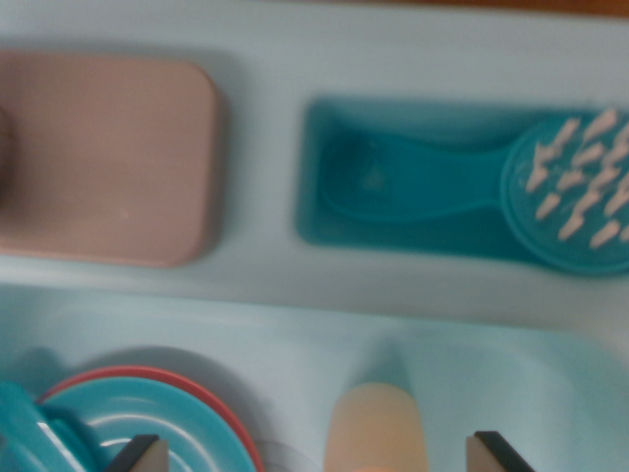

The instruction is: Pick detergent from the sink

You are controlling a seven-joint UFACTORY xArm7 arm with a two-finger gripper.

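The pale blue sink (295,285) fills the frame. Upper left, a pink plastic block; upper right, a teal dish brush (472,187) in its recess. Bottom centre, the cream detergent bottle (376,428) stands between the open hand (314,454)'s fingers, apparently lined up for grasping.
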